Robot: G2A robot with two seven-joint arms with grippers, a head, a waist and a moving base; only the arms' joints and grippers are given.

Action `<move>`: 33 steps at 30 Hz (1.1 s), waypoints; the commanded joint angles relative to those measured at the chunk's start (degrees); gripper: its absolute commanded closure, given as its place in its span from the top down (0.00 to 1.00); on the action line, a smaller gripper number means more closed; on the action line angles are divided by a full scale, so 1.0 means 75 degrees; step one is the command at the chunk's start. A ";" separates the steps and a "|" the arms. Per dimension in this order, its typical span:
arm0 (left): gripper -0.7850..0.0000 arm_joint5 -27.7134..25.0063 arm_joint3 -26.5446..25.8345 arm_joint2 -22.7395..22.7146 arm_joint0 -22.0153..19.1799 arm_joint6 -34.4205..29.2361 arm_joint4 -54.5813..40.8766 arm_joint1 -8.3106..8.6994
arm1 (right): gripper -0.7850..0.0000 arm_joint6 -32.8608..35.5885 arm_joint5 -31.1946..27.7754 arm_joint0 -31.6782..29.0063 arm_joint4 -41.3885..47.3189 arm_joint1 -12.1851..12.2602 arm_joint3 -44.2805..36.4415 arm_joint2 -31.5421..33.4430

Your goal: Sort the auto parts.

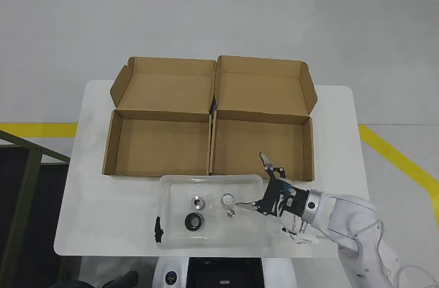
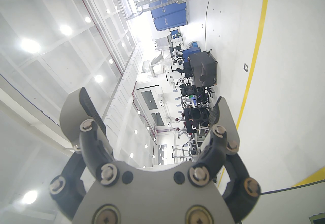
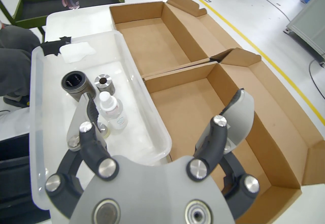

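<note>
- Bearing (image 3: 76, 82), steel bush (image 3: 104, 83) and small bottle (image 3: 113, 112) stand in the clear bin (image 3: 155, 110) on my table (image 1: 335, 129).
- My right hand (image 3: 165, 95) hangs spread open across the bin's wall.
- My left hand (image 2: 151, 95) is open too, gripping nothing.

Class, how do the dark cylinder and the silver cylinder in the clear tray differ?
The dark cylinder is bigger than the silver cylinder. The dark cylinder has a wide ribbed bore, the silver cylinder a narrow hole. Both stand upright in the tray.
</note>
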 commanded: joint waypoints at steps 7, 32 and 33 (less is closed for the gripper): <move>1.00 0.0000 0.0000 0.0000 0.0000 0.0000 0.0000 0.0000 | 1.00 0.0761 -0.0222 0.0331 -0.0078 0.0019 0.0125 -0.0779; 1.00 0.0000 0.0000 0.0000 0.0000 0.0000 0.0000 0.0000 | 1.00 0.1712 -0.0360 0.0730 -0.0212 0.0152 0.0567 -0.1825; 1.00 0.0000 0.0000 0.0000 0.0000 0.0000 0.0000 0.0000 | 1.00 0.1734 -0.0332 0.0736 -0.0218 0.0159 0.0588 -0.1835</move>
